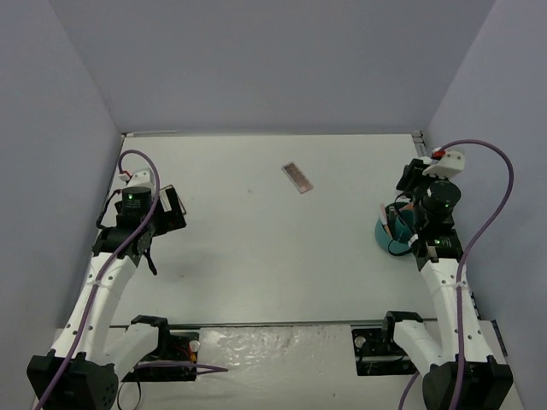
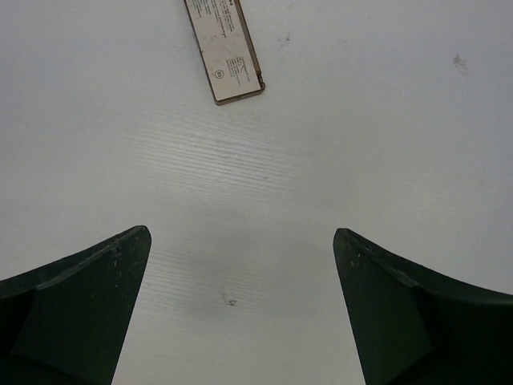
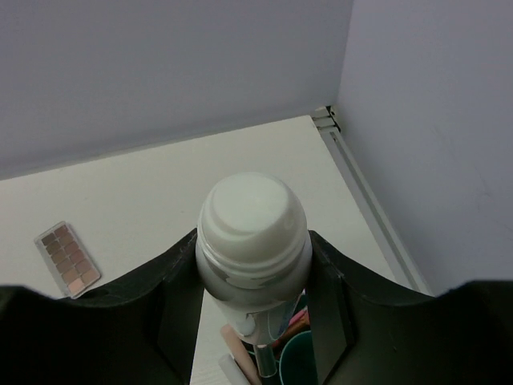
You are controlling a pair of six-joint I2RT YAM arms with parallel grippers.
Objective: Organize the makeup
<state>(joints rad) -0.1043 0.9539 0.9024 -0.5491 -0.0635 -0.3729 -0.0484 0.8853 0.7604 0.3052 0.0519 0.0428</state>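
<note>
My right gripper [image 3: 252,265] is shut on the small whitish bottle [image 3: 253,233] and holds it cap up, above the round teal tub [image 3: 298,359]. Pink and whitish sticks [image 3: 239,345] stand in the tub. In the top view this gripper [image 1: 410,181] is at the far right, just behind the tub [image 1: 386,231]. One brown-pink palette [image 1: 297,177] lies pans up at the table's back middle; it also shows in the right wrist view [image 3: 68,258]. My left gripper [image 2: 240,233] is open and empty over bare table at the left [image 1: 171,207]. A second palette [image 2: 224,50] lies label side up ahead of it.
Grey walls close the table on three sides. A metal rail [image 3: 361,184] runs along the right edge by the right wall. Black mounts [image 1: 380,342] and cables sit at the near edge by the arm bases.
</note>
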